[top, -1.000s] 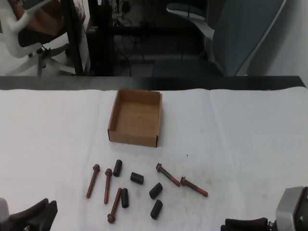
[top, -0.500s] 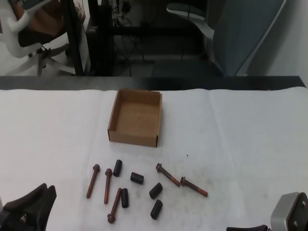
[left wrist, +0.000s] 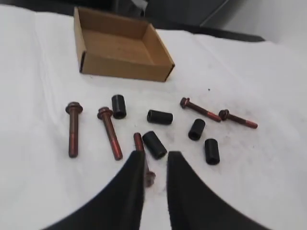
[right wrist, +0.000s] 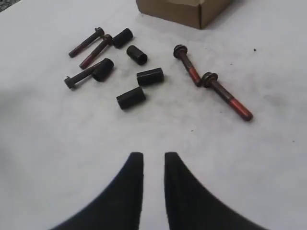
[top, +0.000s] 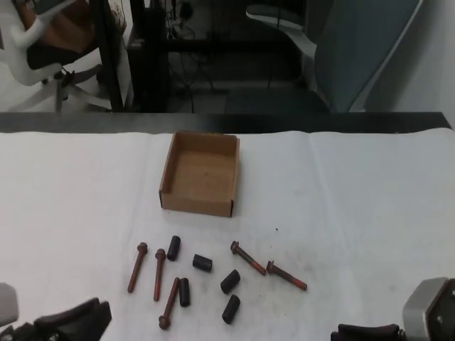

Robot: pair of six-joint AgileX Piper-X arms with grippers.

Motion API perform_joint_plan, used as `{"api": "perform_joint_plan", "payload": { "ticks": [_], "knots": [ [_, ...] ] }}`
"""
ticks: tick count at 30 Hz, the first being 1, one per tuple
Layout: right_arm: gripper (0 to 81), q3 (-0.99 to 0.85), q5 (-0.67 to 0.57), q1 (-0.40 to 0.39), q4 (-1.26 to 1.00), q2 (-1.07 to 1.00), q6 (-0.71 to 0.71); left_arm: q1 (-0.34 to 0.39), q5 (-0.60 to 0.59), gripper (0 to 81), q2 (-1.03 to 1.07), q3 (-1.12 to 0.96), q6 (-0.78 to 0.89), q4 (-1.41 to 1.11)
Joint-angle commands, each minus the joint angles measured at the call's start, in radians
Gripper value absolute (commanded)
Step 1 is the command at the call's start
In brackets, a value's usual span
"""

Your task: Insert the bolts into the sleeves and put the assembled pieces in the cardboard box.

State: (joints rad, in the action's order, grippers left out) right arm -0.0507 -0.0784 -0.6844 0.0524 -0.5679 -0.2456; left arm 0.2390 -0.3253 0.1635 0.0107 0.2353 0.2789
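We have both arms low at the near edge of the table [top: 370, 199], and nothing is picked up yet. The left jaws stand narrowly apart and empty, aimed at the nearest bolt [left wrist: 138, 141], which lies against a sleeve [left wrist: 154, 144]. We judge that pair the natural first grasp. The right jaws are likewise only a slit apart and hold nothing. They face the scatter from the other side, where two bolts [right wrist: 188, 64] lie nearly end to end, apart from the rest. Five bolts and five sleeves lie flat and loose between us and the box [top: 199, 174], none joined. The box sits open and empty beyond them, near enough, we judge, for either arm to drop finished pieces in.
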Motion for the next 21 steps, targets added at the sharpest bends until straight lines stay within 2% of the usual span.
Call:
{"api": "perform_joint_plan", "payload": {
  "ticks": [1,3,9,12,15,17,21],
  "knots": [
    [16.2,-0.032,0.033,0.006,0.019,-0.022,-0.030,0.030,-0.015,17.1,0.078,-0.011,0.003,-0.021],
    [16.2,-0.063,0.037,0.011,0.071,-0.066,-0.016,0.067,-0.007,17.1,0.162,-0.027,0.003,-0.060],
    [16.2,-0.204,0.035,0.032,0.108,-0.270,0.151,0.232,0.097,17.1,0.509,-0.186,-0.038,-0.112],
    [16.2,-0.302,0.008,0.075,0.120,-0.384,0.165,0.323,0.111,17.1,0.742,-0.308,-0.123,-0.113],
    [16.2,-0.420,-0.108,0.158,0.160,-0.508,0.233,0.369,0.101,18.1,0.966,-0.440,-0.126,-0.105],
    [16.2,-0.521,-0.138,0.213,0.259,-0.592,0.330,0.369,0.065,23.7,1.104,-0.531,-0.123,-0.087],
    [16.2,-0.730,-0.155,0.303,0.465,-0.771,0.545,0.369,0.062,46.1,1.310,-0.739,-0.129,0.003]
  ]
}}
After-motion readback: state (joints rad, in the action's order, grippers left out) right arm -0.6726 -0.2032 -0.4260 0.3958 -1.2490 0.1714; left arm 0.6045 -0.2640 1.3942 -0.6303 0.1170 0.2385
